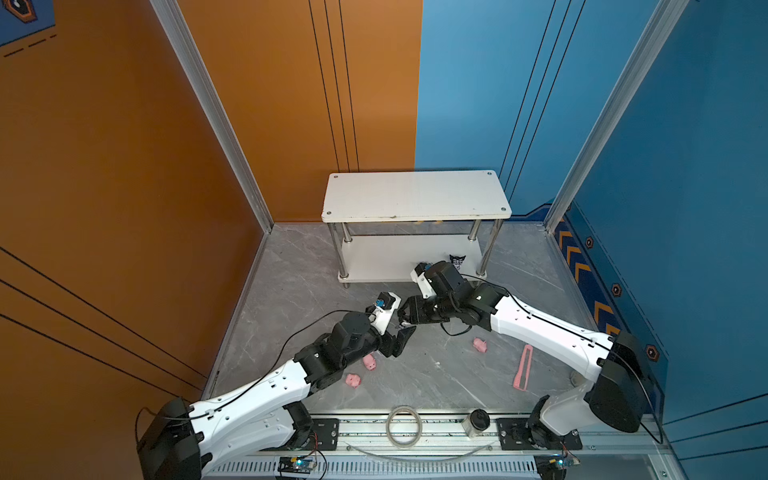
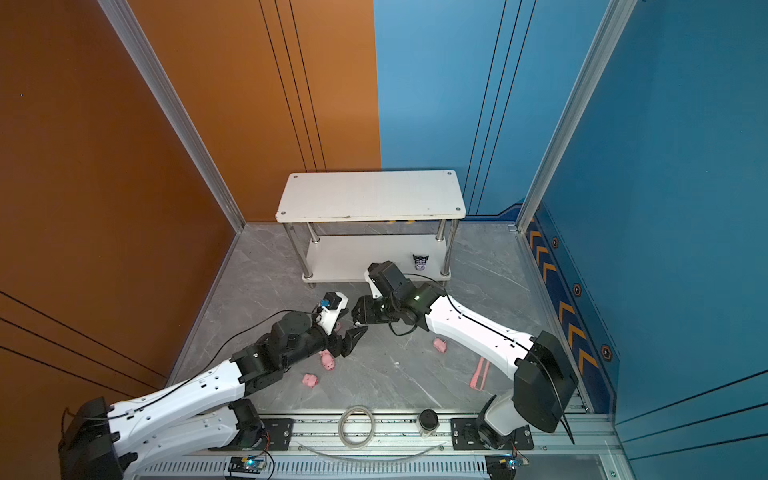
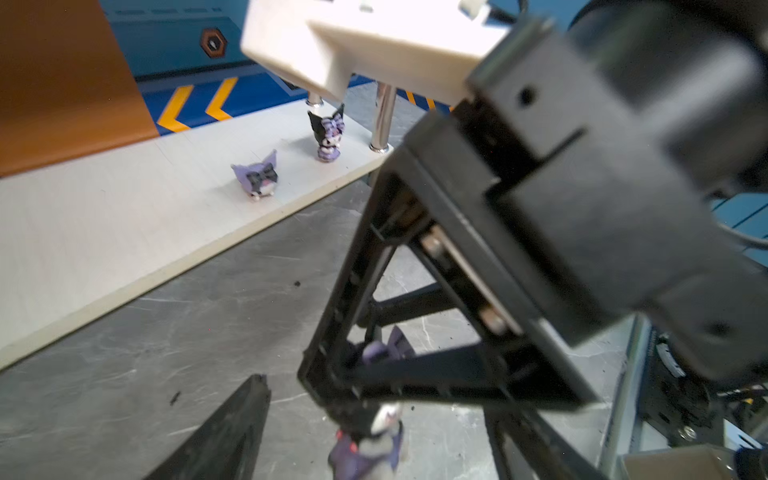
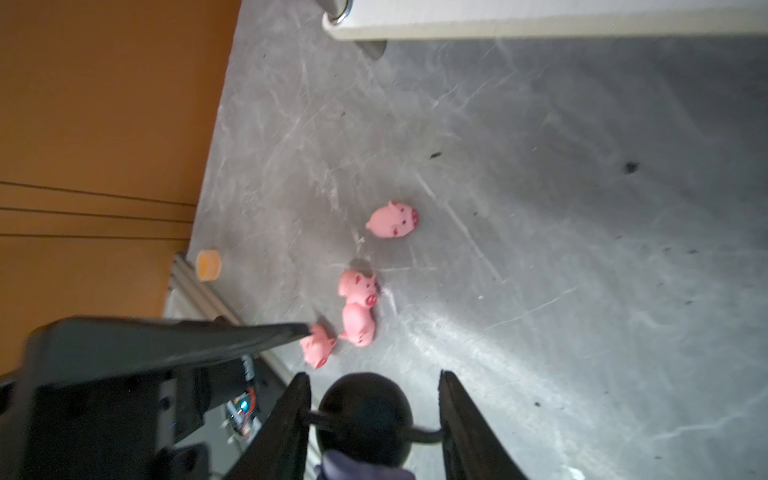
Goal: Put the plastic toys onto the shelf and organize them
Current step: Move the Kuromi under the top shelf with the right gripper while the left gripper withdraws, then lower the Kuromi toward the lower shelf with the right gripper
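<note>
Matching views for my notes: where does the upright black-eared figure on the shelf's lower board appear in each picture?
In a top view: upright black-eared figure right of centre, on the lower board beside the front right chrome leg.
In a top view: figure in the same corner.
Left wrist: figure upper middle, beside that leg.
Right wrist: not in it.
Shared landmark: the lower board, in all four.
</note>
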Available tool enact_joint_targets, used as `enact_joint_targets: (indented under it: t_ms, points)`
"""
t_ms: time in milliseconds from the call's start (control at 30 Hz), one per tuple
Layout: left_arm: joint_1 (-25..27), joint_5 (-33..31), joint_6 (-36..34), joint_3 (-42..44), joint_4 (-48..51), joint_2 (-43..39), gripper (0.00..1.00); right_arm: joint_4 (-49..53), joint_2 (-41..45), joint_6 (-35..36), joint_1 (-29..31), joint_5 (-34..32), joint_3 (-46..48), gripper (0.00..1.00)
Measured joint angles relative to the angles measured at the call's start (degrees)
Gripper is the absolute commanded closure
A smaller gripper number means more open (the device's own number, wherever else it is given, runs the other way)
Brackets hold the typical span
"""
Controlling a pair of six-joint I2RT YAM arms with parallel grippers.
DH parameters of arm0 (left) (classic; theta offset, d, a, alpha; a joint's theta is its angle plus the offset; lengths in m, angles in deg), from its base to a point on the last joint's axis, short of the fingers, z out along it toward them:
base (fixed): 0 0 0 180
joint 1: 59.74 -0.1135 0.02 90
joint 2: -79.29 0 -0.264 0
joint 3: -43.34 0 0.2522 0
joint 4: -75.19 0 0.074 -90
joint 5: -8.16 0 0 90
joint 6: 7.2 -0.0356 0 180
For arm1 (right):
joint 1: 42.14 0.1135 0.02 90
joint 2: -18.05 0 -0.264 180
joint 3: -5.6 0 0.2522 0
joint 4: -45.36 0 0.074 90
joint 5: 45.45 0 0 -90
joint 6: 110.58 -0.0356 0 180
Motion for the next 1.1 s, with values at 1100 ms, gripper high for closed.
enact_joint_targets:
  t_ms: [1100]
  points:
    - [-1.31, -18.27, 7.02, 5.11, 27.61, -32.72, 0.21, 3.10, -46.47, 16.81, 3.93, -46.12, -49.29, 0.87]
